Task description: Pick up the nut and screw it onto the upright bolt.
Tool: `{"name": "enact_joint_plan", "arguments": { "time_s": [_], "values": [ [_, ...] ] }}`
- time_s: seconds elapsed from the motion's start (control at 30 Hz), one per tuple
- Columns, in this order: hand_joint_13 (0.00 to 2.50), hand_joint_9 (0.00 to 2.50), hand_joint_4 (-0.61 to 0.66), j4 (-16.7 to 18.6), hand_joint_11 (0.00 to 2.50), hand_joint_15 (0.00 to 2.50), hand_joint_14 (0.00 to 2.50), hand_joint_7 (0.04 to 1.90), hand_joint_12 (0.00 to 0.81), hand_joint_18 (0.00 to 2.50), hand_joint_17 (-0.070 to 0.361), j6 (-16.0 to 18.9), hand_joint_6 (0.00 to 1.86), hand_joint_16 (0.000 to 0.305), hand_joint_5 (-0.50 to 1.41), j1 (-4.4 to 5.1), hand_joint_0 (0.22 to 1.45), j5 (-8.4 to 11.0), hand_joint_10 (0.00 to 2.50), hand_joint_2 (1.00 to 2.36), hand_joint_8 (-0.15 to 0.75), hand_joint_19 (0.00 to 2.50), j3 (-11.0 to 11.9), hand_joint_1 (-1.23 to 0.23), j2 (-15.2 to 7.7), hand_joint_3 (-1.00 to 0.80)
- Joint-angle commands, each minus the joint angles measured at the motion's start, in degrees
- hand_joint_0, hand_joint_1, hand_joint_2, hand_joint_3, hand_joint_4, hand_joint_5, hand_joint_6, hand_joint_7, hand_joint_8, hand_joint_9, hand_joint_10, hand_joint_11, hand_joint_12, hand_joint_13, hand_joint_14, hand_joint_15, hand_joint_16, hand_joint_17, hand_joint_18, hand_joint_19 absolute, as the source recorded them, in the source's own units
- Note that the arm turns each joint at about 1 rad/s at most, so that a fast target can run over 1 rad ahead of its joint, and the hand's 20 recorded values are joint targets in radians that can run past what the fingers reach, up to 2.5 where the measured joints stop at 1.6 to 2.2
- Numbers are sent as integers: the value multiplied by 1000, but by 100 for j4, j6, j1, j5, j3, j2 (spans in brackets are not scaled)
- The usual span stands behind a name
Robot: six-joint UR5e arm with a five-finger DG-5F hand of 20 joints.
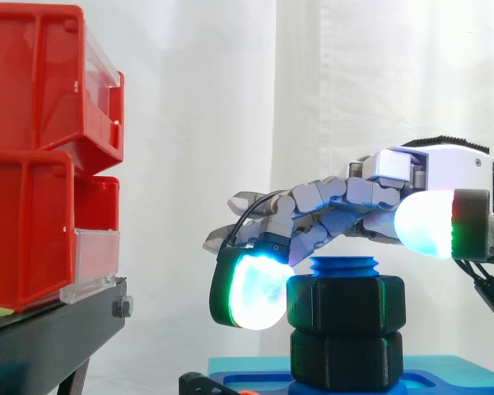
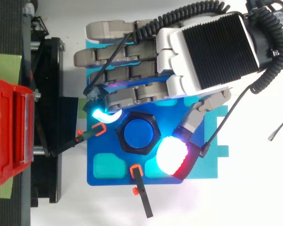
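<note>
1. At the centre of the blue base plate (image 2: pixel 207 172): upright bolt (image 1: pixel 344 265), blue, threaded. Its round top stands clear above the nuts.
2. On the bolt, directly below its exposed top: upper nut (image 1: pixel 346 304), black, hexagonal, threaded on. From above it rings the bolt's head.
3. On the bolt, under the upper nut and touching it: lower nut (image 1: pixel 346 358), black, hexagonal, sitting at the plate.
4. Above and behind the bolt: hand (image 2: pixel 212 47), palm down, entering from the bolt's right in the side view. The fingers stretch nearly straight past the bolt on its far side, relaxed and gripping nothing.
5. Left of the bolt, level with the upper nut: a fingertip (image 1: pixel 251 292) glowing cyan and green, hooked downward and close against that nut's flank. I cannot tell whether it touches.
6. Right of the bolt and higher than its top: thumb (image 1: pixel 428 224), its pad glowing white, cyan and red, clear of the upper nut's top face.
7. Around the bolt, on the plate's edges: clamps (image 2: pixel 92 133), black with orange tips, one to the left and one toward the near edge.
8. Well to the left of the bolt: red bins (image 1: pixel 33 164), stacked on a black stand (image 1: pixel 49 329).
9. Behind the bolt: white curtain (image 1: pixel 198 123).
</note>
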Motion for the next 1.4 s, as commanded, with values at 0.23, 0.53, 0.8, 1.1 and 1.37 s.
{"name": "enact_joint_plan", "arguments": {
  "time_s": [0.23, 0.53, 0.8, 1.1, 1.37],
  "values": [
    [289, 630, 331, -114, 0, 0, 0, 916, 340, 0, 103, 0, 504, 46, -47, 1, 390, 0, 0, 1000, 256, 0, -6, -64, -1, -500],
    [296, 632, 324, 18, 0, 0, 0, 915, 333, 0, 99, 0, 504, 44, -47, 18, 404, -9, 0, 1000, 252, 0, -252, -66, -1, -500],
    [305, 638, 307, 115, 0, 0, 0, 1009, 330, 0, 97, 0, 504, 43, -34, 18, 408, -9, 0, 1000, 256, 0, -252, -78, -1, -500],
    [328, 668, 216, 115, 0, 0, 0, 1272, 322, 0, 91, 0, 504, 40, -11, 18, 424, 0, 0, 1000, 264, 0, -252, -172, -1, -500],
    [337, 675, 187, 115, 0, 0, 0, 1393, 321, 0, 90, 0, 502, 40, 1, 18, 426, 0, 0, 1000, 265, 0, -252, -154, -1, -500]
  ]
}}
